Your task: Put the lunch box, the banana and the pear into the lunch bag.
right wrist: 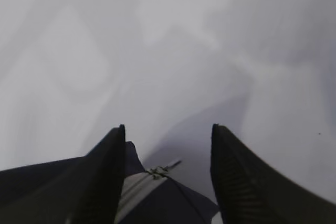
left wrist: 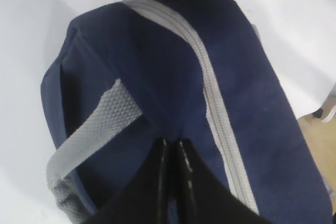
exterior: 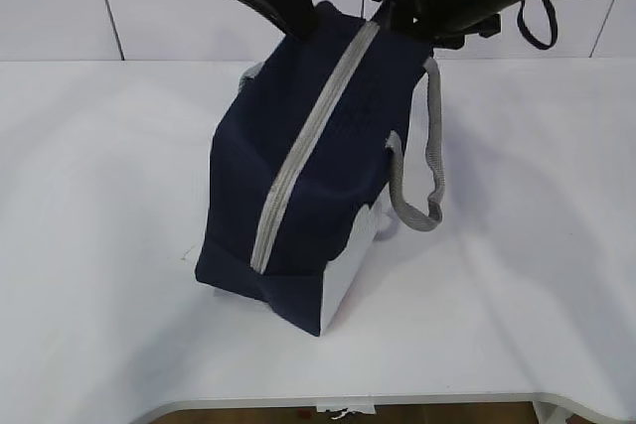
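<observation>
The navy lunch bag (exterior: 298, 176) stands on the white table, its grey zipper (exterior: 308, 141) closed along the whole top. My left gripper (exterior: 298, 27) is at the bag's far top edge; in the left wrist view (left wrist: 172, 142) it is shut, pinching navy fabric (left wrist: 157, 77) left of the zipper (left wrist: 215, 108). My right gripper (exterior: 393, 12) is open at the far zipper end; in the right wrist view (right wrist: 168, 132) its fingers straddle the bag's end (right wrist: 173, 203). The lunch box, banana and pear are not in view.
A grey webbing handle (exterior: 432, 146) hangs down the bag's right side, and another (left wrist: 100, 129) lies over the left side. The white table (exterior: 99, 196) stretches around the bag; its front edge (exterior: 298, 402) is close below it.
</observation>
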Motion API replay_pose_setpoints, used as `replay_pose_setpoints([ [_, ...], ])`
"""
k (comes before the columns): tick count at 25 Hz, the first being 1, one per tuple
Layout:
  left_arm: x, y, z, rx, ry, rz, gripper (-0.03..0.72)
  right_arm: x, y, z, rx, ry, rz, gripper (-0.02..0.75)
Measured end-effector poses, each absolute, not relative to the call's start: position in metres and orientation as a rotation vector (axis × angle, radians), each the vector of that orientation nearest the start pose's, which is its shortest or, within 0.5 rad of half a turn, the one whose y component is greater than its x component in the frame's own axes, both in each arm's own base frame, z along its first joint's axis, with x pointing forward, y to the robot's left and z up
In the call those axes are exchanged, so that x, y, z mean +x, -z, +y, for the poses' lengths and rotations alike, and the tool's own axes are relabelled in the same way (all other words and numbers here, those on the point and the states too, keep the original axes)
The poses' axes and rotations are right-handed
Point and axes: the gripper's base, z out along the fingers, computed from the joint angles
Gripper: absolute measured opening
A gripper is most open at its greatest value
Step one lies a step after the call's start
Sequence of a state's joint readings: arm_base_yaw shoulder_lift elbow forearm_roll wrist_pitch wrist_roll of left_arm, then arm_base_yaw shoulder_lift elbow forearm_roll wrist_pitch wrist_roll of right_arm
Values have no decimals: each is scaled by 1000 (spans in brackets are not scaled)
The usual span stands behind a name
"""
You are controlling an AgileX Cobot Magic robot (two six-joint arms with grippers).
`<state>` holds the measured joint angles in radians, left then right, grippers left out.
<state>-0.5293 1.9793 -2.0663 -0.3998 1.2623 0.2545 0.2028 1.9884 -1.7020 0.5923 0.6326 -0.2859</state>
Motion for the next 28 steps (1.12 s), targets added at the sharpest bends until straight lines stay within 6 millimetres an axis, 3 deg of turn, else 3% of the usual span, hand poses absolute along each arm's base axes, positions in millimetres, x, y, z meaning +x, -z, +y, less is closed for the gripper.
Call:
replay_pose_setpoints([
  [5,357,-358,-244,984,582,2466,-6,441,-300,121,-295,-534,2365,414],
  [13,373,-331,-246,998,470,2516,-6,430,-335,122,-457,-536,2439,414],
  [19,378,-321,-246,979,432,2546,1,418,-356,117,-530,-475,2527,414],
  [25,380,-322,-243,895,404,2582,325,417,-369,111,-487,-388,2536,414],
  [28,375,-334,-240,880,403,2559,366,413,-375,107,-463,-358,2534,414],
])
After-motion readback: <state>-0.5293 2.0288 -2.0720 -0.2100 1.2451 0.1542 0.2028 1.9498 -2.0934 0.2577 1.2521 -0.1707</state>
